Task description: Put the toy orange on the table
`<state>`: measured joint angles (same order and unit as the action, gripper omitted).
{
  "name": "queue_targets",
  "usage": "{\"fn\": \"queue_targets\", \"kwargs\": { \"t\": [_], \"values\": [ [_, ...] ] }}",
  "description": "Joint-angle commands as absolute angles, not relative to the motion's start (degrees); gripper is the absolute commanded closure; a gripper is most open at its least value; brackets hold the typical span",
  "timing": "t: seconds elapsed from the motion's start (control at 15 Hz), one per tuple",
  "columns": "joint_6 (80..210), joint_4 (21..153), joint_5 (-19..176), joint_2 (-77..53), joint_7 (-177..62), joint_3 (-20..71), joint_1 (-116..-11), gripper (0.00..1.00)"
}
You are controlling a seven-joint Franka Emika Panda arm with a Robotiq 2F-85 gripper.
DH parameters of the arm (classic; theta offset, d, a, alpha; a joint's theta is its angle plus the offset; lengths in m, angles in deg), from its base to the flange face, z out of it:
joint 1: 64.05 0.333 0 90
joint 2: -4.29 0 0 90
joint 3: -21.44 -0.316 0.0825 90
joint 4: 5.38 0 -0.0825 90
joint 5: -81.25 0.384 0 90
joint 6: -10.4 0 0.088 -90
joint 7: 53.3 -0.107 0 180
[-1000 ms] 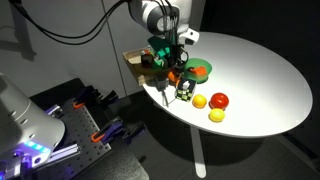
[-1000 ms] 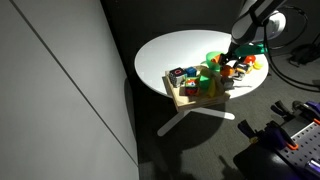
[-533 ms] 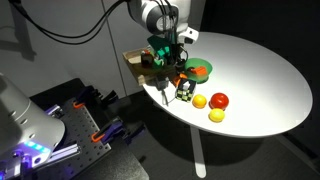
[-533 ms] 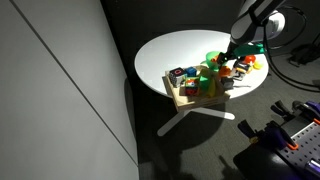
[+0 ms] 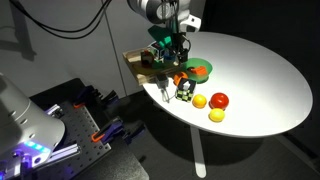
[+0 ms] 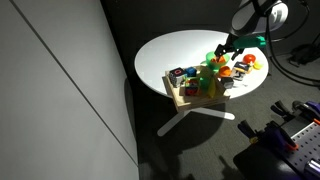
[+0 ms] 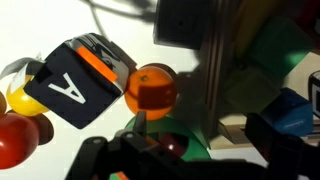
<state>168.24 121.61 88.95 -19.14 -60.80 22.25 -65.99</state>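
White round desk (image 5: 262, 72), dark room. The toy orange (image 7: 150, 90) apparently lies on it beside the lettered block (image 7: 80, 86). The tool (image 5: 173, 52) hovers above the block, jaws fully open. Only retreat remains.

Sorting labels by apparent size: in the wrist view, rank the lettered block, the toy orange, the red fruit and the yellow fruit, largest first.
1. the lettered block
2. the toy orange
3. the red fruit and the yellow fruit: left unranked, since the frame edge cuts off one, the block hides part of the other, and both lie farther away.
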Motion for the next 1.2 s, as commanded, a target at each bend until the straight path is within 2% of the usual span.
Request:
{"fn": "queue_targets", "kwargs": {
  "t": [0.0,1.13],
  "values": [
    [165.1,122.2,89.7,-15.1,-59.1,21.4,-66.7,0.0],
    [146.1,122.5,81.3,-1.7,-60.6,22.7,-64.4,0.0]
  ]
}}
